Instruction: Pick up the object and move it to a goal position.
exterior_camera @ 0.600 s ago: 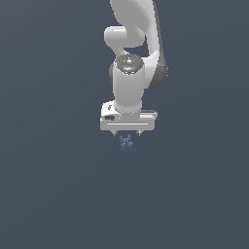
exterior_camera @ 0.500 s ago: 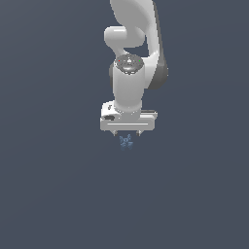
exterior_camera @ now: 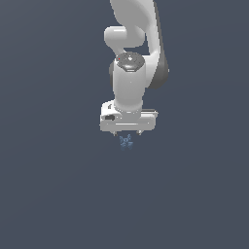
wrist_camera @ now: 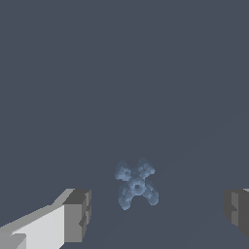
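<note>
Gripper (exterior_camera: 127, 132) hangs near the centre of the exterior view, pointing down from the white arm (exterior_camera: 130, 82), with the object (exterior_camera: 126, 141) showing just below its white body. Only short finger stubs are visible under that body here, so the jaw spacing cannot be judged from this view. The object appears as a small blue speckled cluster against the dark grey floor (exterior_camera: 53, 185), which fills the rest of the frame.

In the wrist view the gripper (wrist_camera: 158, 206) is spread wide: one fingertip (wrist_camera: 78, 215) sits at the lower left of the frame and the other at the lower right edge, with nothing between them touching either pad. The object (wrist_camera: 136, 186) lies between the two, low in the frame and closer to the lower-left finger, apart from both. It looks like a tiny jack with knobbly arms radiating from a hub. It is probably light and rigid, and its spikes could let it twist or pop out under pinching. Closing across the central hub seems the safest hold.
</note>
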You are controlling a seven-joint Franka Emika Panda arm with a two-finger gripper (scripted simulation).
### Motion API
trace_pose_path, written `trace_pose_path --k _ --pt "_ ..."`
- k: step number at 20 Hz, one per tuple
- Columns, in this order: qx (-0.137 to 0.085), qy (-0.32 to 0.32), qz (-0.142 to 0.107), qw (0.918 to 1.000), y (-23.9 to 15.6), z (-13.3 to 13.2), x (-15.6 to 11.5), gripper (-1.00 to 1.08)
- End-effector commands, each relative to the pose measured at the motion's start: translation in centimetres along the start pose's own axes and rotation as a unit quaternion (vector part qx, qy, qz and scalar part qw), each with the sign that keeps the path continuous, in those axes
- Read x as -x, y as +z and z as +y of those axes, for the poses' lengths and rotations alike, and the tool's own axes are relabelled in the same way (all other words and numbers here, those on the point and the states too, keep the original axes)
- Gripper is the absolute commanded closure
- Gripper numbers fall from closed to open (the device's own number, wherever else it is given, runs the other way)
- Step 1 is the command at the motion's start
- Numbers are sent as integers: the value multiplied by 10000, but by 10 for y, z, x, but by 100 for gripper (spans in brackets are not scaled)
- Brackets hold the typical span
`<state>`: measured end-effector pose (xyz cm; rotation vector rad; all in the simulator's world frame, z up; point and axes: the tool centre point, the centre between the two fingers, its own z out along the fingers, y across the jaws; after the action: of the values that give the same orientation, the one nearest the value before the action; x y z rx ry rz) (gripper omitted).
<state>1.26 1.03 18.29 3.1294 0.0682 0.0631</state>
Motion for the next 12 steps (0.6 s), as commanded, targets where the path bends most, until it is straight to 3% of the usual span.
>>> trace_pose_path --k 1,12 --pt "0 -10 -3 10000 1 0 0 -92" --pt "-42 -441 -123 9989 54 0 27 -92"
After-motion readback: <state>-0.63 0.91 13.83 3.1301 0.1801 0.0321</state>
